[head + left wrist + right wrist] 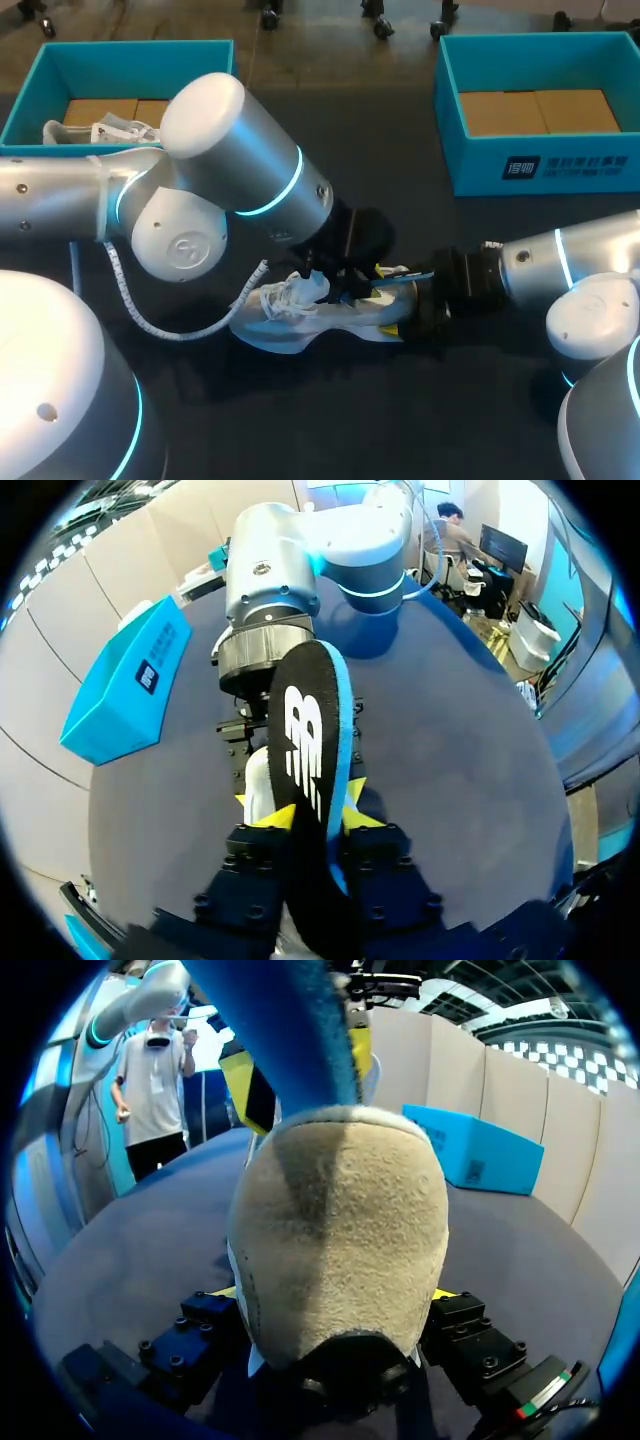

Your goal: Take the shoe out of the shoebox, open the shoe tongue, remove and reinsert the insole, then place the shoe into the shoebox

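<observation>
Your left gripper point(318, 818) pinches the insole point(305, 730) just above the shoe point(320, 318) on the bench point(400, 420). Right gripper point(335, 1292) clamps the shoe's heel. Risk: the insole twists in that pinch and buckles at the shoe's opening.

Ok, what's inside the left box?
A white shoe on brown cardboard in the box. The left arm covers its near right corner.

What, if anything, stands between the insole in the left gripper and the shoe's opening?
Nothing visible. The left gripper is shut on the insole, whose far end comes down to the shoe right behind the heel, which the right gripper clamps. The opening itself is hidden behind that heel in the right wrist view.
</observation>
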You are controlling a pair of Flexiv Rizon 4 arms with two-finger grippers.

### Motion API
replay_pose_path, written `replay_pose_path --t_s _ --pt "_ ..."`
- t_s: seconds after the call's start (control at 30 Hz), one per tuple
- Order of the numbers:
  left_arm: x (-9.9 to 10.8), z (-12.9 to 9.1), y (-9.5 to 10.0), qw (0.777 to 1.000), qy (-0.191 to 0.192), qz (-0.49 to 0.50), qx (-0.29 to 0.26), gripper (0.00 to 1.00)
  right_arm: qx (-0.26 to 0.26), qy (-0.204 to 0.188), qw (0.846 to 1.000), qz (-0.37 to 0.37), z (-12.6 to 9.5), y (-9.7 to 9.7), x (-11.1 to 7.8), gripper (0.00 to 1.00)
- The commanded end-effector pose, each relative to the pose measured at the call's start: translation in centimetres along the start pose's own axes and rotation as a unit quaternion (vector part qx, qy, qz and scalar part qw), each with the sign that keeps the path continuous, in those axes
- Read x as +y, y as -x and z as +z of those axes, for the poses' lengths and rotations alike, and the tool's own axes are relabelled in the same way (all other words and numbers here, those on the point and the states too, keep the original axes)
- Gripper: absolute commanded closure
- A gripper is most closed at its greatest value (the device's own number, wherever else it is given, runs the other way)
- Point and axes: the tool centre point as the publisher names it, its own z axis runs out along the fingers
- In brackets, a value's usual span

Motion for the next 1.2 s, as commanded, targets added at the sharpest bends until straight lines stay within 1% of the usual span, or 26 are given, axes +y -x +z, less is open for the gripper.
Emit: replay_pose_path --t_s 0.03,0.2,0.4,0.53,0.63,0.7,1.03,1.13,1.2 --pt "0.0 0.6 0.3 1.000 -0.002 -0.004 0.009 1.00 -0.001 -0.003 1.000 0.000 0.0 0.0 0.2 1.00" --pt "-0.1 0.5 0.2 1.000 -0.010 -0.011 0.017 1.00 -0.001 -0.003 1.000 0.000 0.0 0.0 0.2 1.00" --pt "-1.0 -1.3 0.1 0.999 -0.030 -0.012 0.026 1.00 -0.001 -0.003 1.000 0.000 0.0 0.0 0.2 1.00" --pt "-2.0 -2.3 0.2 0.999 -0.043 -0.011 0.015 1.00 -0.001 -0.003 1.000 0.000 0.0 0.0 0.2 1.00" --pt "-2.7 -3.0 0.3 0.998 -0.059 -0.012 0.018 1.00 -0.001 -0.003 1.000 0.000 0.0 0.0 0.2 1.00" --pt "-3.2 -3.7 0.4 0.998 -0.062 -0.013 0.011 1.00 -0.001 -0.003 1.000 0.000 0.0 0.0 0.2 1.00" --pt "-6.4 -7.5 1.1 0.994 -0.103 -0.022 -0.020 1.00 -0.001 -0.003 1.000 0.000 0.0 0.0 0.2 1.00" --pt "-7.5 -8.6 1.1 0.992 -0.122 -0.031 -0.026 1.00 -0.001 -0.003 1.000 0.000 0.0 0.0 0.2 1.00" --pt "-8.3 -9.5 1.1 0.989 -0.141 -0.036 -0.032 1.00 -0.001 -0.003 1.000 0.000 0.0 0.0 0.2 1.00"
